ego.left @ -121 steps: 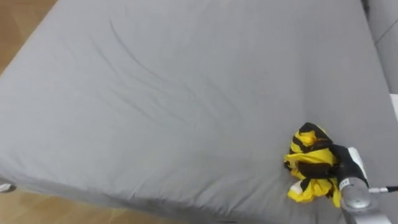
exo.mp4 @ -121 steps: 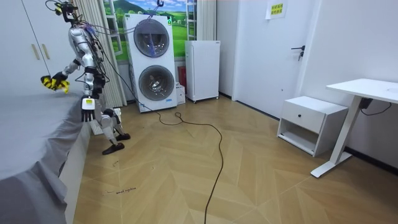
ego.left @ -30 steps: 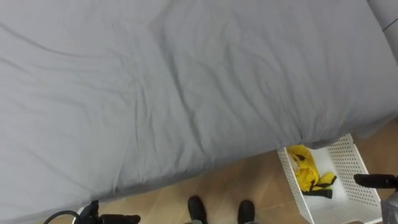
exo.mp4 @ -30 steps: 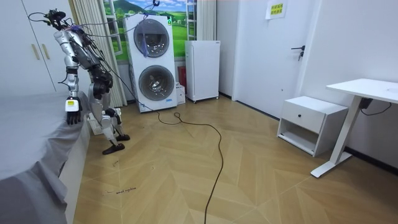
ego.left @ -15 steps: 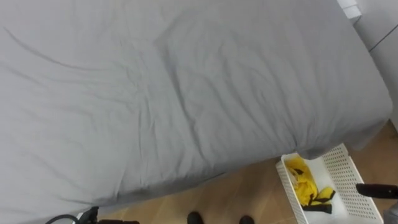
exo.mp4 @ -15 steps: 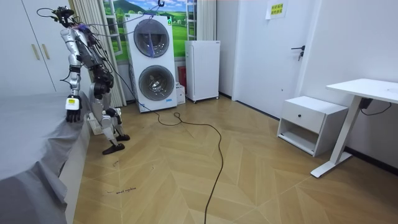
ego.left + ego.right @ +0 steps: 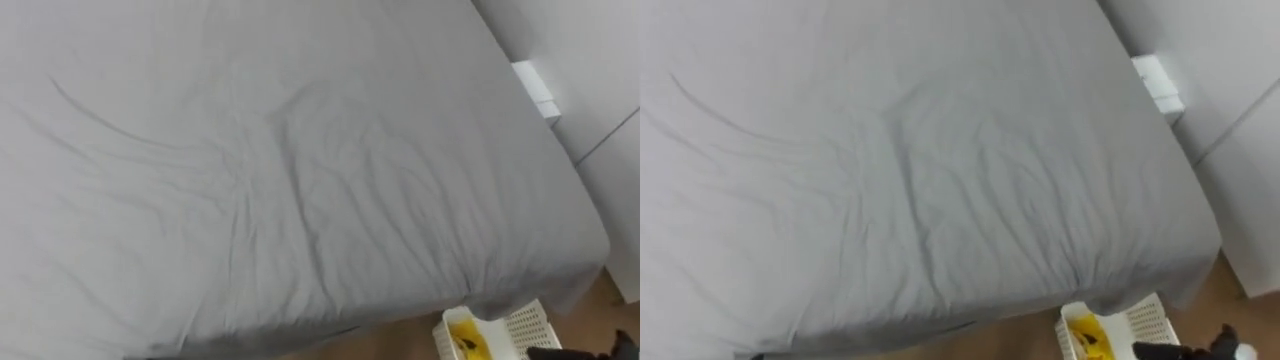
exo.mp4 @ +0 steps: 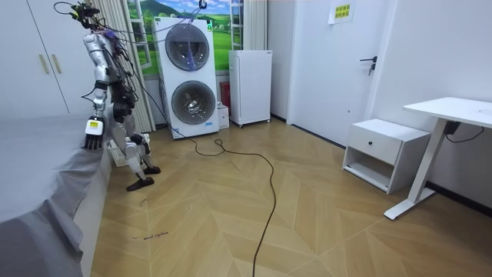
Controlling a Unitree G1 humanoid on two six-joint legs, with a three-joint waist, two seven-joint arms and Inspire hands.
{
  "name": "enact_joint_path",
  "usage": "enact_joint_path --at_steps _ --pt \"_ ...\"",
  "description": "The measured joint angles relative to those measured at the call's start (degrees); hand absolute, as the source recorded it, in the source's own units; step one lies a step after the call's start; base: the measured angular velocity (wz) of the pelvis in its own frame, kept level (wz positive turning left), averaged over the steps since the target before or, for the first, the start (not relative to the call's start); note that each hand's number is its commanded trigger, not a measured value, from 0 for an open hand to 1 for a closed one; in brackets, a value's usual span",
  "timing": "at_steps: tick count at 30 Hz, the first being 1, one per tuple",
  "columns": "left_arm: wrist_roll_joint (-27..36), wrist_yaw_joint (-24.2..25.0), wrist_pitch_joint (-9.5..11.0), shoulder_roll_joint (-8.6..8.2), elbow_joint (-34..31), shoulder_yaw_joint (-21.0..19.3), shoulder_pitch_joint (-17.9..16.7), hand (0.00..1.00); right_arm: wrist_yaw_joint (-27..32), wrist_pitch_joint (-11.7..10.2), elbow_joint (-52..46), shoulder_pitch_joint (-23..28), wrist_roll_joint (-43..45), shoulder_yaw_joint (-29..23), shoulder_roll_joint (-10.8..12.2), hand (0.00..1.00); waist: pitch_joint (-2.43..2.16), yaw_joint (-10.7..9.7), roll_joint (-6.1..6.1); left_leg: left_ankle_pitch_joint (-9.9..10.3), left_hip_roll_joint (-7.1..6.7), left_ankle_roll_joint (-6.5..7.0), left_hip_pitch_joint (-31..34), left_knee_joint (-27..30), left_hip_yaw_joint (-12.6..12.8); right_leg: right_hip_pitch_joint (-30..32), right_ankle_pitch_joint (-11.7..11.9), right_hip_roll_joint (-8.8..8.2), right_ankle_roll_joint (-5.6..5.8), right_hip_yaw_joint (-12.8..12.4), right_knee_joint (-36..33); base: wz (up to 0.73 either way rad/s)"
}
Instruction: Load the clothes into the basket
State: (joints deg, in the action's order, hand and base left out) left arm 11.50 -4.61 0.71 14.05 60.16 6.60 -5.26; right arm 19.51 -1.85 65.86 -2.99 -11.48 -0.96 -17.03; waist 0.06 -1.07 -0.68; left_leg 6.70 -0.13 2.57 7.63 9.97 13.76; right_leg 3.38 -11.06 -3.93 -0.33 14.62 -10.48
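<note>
Well, the yellow clothes (image 7: 465, 345) lie in the white basket (image 7: 525, 325) at five o'clock, just by the corner of the bed (image 7: 300, 150) — so that job looks done. The right robot hand (image 7: 1185, 352) beside it is spread, holding nothing; the left robot hand (image 8: 93, 137) hangs loose.

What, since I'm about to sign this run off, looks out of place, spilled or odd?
Nothing stands out. The yellow garment lies inside the white basket on the floor at the corner of the bed, whose grey cover is only creased.
</note>
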Motion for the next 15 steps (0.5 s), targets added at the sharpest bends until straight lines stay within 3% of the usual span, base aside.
enact_joint_path --at_steps 3,7,15 --pt "-1.98 -1.14 0.36 -0.73 0.21 -0.23 -1.56 0.00 -2.26 -0.12 0.66 1.35 -0.30 2.71 1.83 0.00 0.30 -0.08 -0.52 0.05 -0.67 0.01 -2.88 -0.60 -0.76 -3.77 -0.25 -0.09 0.52 1.45 1.21 0.24" --pt "-2.72 -2.28 1.24 -2.34 -0.05 -1.41 -3.07 0.00 -6.40 0.04 0.91 3.31 -1.26 5.38 4.53 0.00 0.33 0.14 -0.71 0.81 -1.51 0.00 -4.99 -0.66 -2.97 -6.68 -1.01 -0.35 1.00 3.18 1.83 0.24" --pt "-6.25 -2.29 1.92 -4.61 -0.05 -4.08 -4.66 0.00 -12.46 0.07 0.98 4.87 -1.32 6.68 6.97 0.00 0.39 2.03 -0.56 1.23 -2.36 0.26 -7.03 -0.66 -5.48 -9.77 -1.59 -1.02 1.81 5.48 1.96 0.17"
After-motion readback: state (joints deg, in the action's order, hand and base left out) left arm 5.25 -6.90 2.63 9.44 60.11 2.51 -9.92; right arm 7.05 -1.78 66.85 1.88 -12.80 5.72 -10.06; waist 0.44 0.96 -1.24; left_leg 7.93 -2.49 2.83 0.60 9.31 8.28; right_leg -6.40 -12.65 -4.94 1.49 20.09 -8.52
